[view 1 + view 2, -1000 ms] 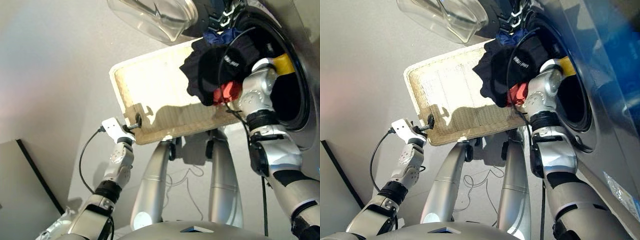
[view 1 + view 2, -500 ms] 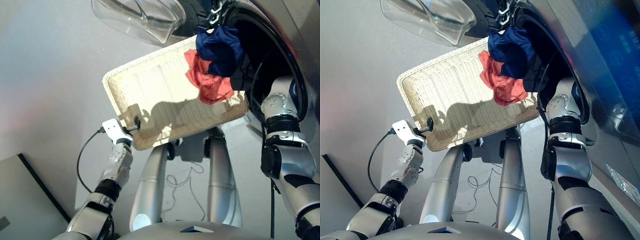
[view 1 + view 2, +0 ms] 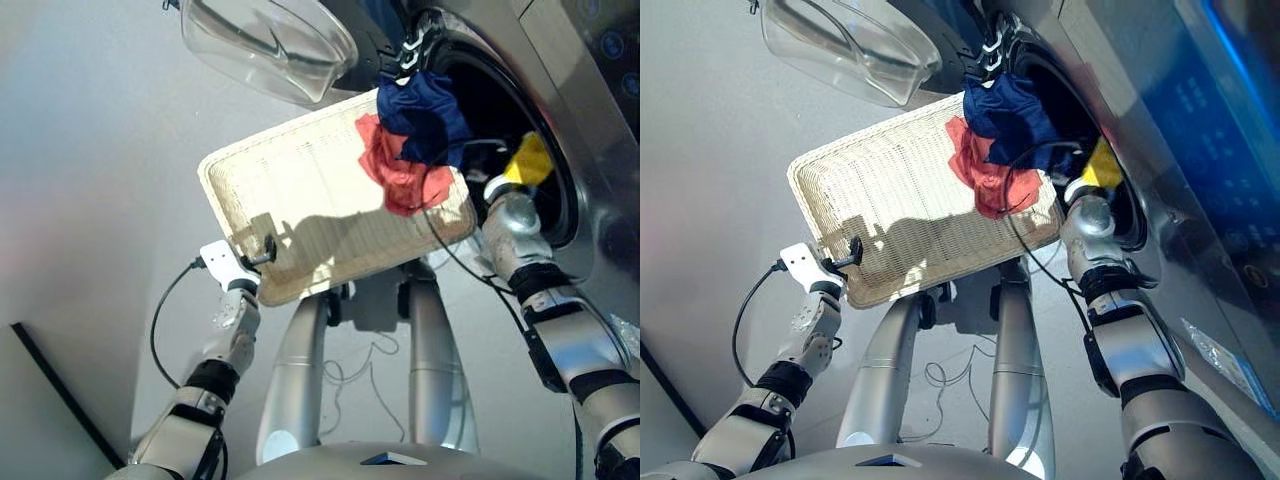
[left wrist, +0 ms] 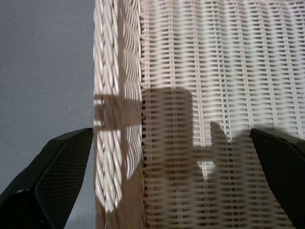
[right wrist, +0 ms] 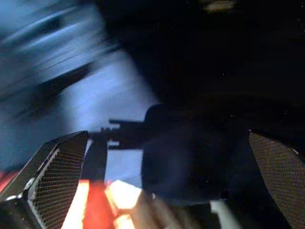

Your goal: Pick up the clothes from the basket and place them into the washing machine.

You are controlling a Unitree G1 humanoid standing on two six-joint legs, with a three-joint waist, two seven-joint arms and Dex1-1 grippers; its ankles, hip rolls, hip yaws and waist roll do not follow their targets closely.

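Observation:
The cream basket [image 3: 300,190] is tilted up against the open porthole of the washing machine [image 3: 585,70]. At its far corner a navy garment [image 3: 420,105] hangs over the drum's lip. A coral red garment [image 3: 395,165] lies just below it on the weave. The black garment does not show against the dark drum. My left gripper [image 3: 265,247] is at the basket's near corner, open, with the woven rim [image 4: 116,119] between its fingers. My right arm [image 3: 510,215] reaches into the porthole. My right gripper [image 5: 167,138] is open there over darkness.
The clear glass door [image 3: 265,45] is swung open above the basket's far side. A black cable [image 3: 165,300] loops off my left wrist. Grey floor lies to the left of the basket.
A second ago my right gripper carried the black garment at the porthole; that garment has gone from view. The arm went into the drum and has drawn partly back. The basket tilted up slightly.

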